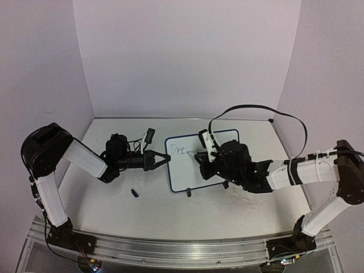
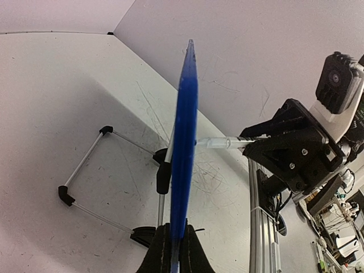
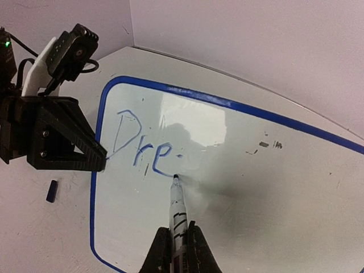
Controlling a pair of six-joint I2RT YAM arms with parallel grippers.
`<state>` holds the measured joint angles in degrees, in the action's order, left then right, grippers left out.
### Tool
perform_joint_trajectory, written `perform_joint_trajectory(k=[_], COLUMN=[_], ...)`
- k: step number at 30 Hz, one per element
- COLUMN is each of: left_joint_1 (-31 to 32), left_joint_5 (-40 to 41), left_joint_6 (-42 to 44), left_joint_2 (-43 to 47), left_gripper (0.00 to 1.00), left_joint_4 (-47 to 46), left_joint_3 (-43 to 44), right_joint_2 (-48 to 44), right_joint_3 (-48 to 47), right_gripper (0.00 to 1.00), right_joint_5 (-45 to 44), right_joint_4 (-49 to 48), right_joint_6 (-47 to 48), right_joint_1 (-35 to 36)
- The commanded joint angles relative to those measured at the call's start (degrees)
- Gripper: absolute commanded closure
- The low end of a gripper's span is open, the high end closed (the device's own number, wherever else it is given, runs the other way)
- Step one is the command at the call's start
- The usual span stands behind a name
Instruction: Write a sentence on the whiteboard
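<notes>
Two firm grasps: left gripper (image 2: 173, 257) on whiteboard (image 1: 183, 173), right gripper (image 3: 178, 250) on marker (image 3: 178, 209).

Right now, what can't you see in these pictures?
- Top view: the sentence is too small to read clearly; the right hand covers part of the whiteboard.
- Left wrist view: the whiteboard is edge-on, so the sentence is hidden.
- Right wrist view: the picture's edge cuts off the whiteboard's right and lower parts.
</notes>
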<state>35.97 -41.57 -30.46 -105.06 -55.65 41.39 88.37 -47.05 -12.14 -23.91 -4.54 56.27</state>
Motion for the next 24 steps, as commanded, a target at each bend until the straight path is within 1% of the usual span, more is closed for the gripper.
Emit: perform_joint_trajectory(k=[1,4,16,24], left_joint_1=[0.16,0.16,0.16,0.16], left_joint_5=[-1.87,-1.85,-1.85,-1.94], left_joint_6=[-0.98,-0.96,-0.92,-0.97], left_joint_2=[2.31,2.58,2.88,2.9], left_gripper=[1.0,1.0,1.0,1.0], left_joint_4=[-3.18,-3.18,-3.21,-3.18], left_joint_3=[0.1,-0.04,-0.21,-0.18], right_joint_2=[-5.03,-6.27,-1.5,-0.5], right_joint_3=[1.36,2.92,-0.59,-1.06], right_gripper=[1.0,1.0,1.0,1.0], right_joint_5=[3.68,4.33,-0.2,-2.59], right_joint_4=[-4.37,-6.08,-3.98,-3.47], right_joint_6=[1.12,1.74,0.98,0.84], right_joint_1=[-0.56,-1.01,-1.84,-1.84])
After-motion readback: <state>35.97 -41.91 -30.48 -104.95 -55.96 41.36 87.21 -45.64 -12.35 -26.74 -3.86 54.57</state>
